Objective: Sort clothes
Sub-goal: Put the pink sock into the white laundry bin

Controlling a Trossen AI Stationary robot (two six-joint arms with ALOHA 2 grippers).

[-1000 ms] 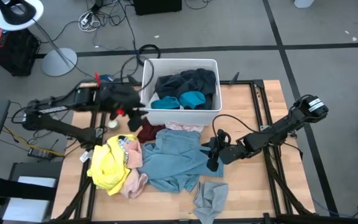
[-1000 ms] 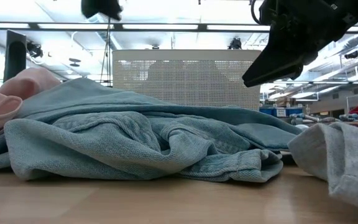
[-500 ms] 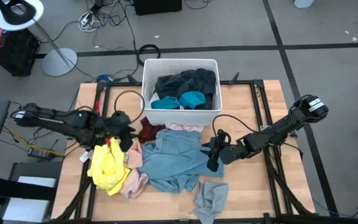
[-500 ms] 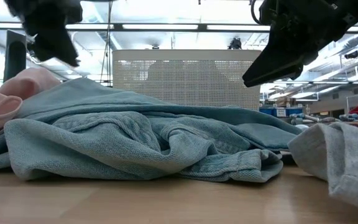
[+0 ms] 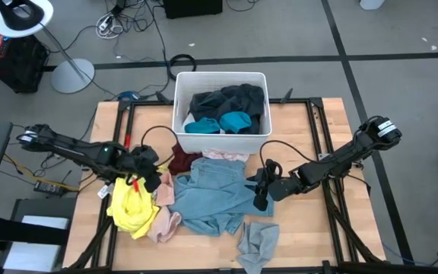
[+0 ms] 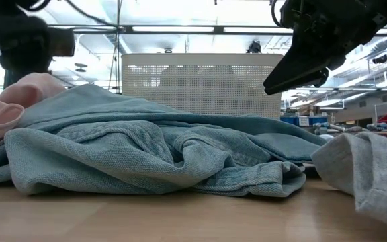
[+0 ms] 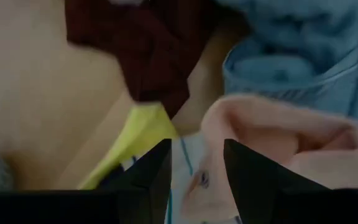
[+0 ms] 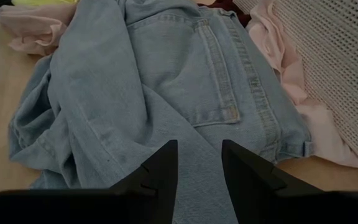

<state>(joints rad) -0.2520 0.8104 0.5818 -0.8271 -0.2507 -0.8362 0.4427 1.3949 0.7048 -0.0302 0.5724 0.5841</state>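
High view, change: left gripper [image 5: 147, 172] has left the white bin [image 5: 179, 99] and dropped to the pile's back-left part; a second back it was at the bin's left wall. Likely a drop-off finished and a new pick starting.
High view, left tool: above the yellow garment [image 5: 130, 204], with the maroon piece [image 5: 182, 160] just ahead toward the bin. Nothing hangs from it.
High view, right tool: right gripper [image 5: 260, 186] unmoved over the right edge of the light blue jeans [image 5: 213, 194]; grey cloth [image 5: 258, 243] lies just in front of it.
High view, bin: dark and teal clothes already inside.
Low view: jeans [image 6: 146, 144] fill the foreground, pink fabric [image 6: 19, 94] beside them; right tool hangs clear above the denim.
Left wrist view: fingers [image 7: 155, 171] parted, empty; yellow cloth [image 7: 138, 134], printed white patch and pink fabric [image 7: 272, 146] directly beneath, maroon [image 7: 148, 46] further ahead.
Right wrist view: fingers [image 8: 160, 165] parted, holding nothing; jeans' back pocket [image 8: 219, 74] straight ahead.
Writing: small print on the white patch, unreadable; no brands legible.
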